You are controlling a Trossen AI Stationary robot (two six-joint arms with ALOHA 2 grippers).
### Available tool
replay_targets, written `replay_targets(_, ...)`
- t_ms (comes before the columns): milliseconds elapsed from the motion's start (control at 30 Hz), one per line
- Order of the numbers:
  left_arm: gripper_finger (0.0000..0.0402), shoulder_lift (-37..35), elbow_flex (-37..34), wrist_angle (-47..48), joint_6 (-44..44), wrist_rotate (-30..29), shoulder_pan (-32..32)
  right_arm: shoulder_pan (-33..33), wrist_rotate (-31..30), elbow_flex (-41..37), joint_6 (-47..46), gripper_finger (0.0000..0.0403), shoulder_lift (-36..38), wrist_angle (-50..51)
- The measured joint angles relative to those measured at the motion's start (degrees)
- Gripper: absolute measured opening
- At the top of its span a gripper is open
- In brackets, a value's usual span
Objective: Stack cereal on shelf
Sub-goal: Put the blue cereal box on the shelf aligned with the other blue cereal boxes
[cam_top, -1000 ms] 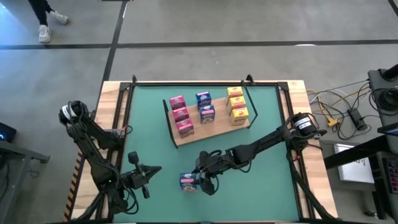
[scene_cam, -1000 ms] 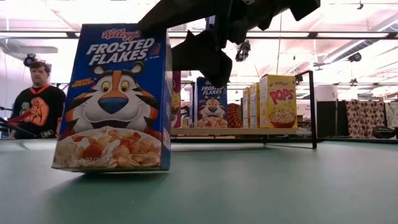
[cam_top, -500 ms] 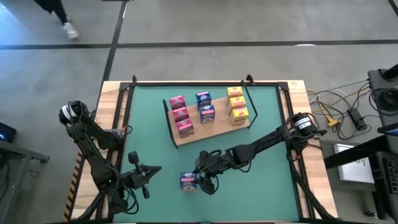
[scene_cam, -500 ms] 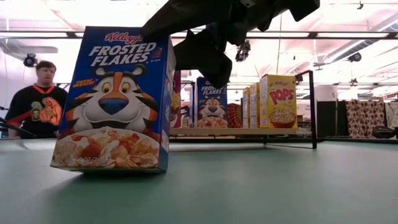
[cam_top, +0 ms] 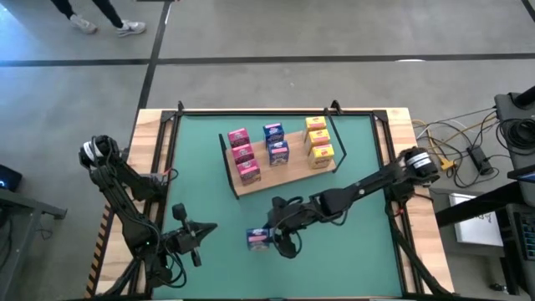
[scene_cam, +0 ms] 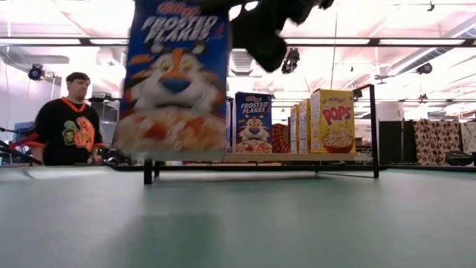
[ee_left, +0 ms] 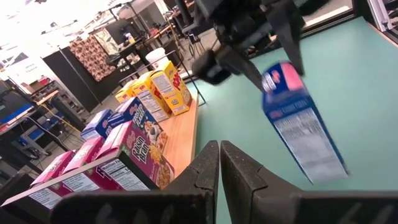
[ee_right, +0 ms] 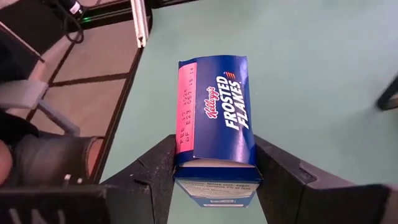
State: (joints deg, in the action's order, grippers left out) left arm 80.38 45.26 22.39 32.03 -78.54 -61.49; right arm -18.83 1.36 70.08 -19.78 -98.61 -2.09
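low view: top of the blue Frosted Flakes cardboard box [scene_cam: 177, 78] cut by the frame edge, print motion-blurred | pink boxes on the light-brown wooden shelf [scene_cam: 297, 158] hidden behind it (only yellow and blue ones show) | high view: box labels unreadable

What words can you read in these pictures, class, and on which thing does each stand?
"Kellogg's FROSTED FLAKES": held blue box.
"FROSTED FLAKES": blue box on the shelf.
"POPS": yellow box.
Stamped code on the held box's pink edge: too small to read.
Pink boxes: print too blurred.
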Motion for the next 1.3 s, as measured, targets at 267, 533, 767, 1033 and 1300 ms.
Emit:
replay_targets(267, 0.0000, 0.0, 0.0, 0.0, 0.0, -0.6, 0.2, 0.1, -12.6, 0.0, 10.4, 0.0172, 11.0, 15.9)
replay_targets(533, 0.0000, 0.0, 0.0, -0.1, 0.0, -5.8, 0.8, 2.5, -24.9, 0.0, 21.2, 0.0172, 16.7, 27.9)
replay_targets(767, 0.0000, 0.0, 0.0, -0.1, -0.3, -6.6, 1.5, 8.3, -19.6, -1.4, 26.5, 0.0172, 16.8, 28.9)
replay_targets(1033, 0.0000, -0.1, 0.0, -0.5, 0.2, -8.0, 2.1, 14.4, -11.0, -6.4, 30.2, 0.0172, 16.9, 22.9)
replay_targets(1300, 0.0000, -0.1, 0.0, -1.3, 0.2, -8.0, 2.2, 18.8, -5.2, -8.9, 31.7, 0.0172, 17.5, 19.1)
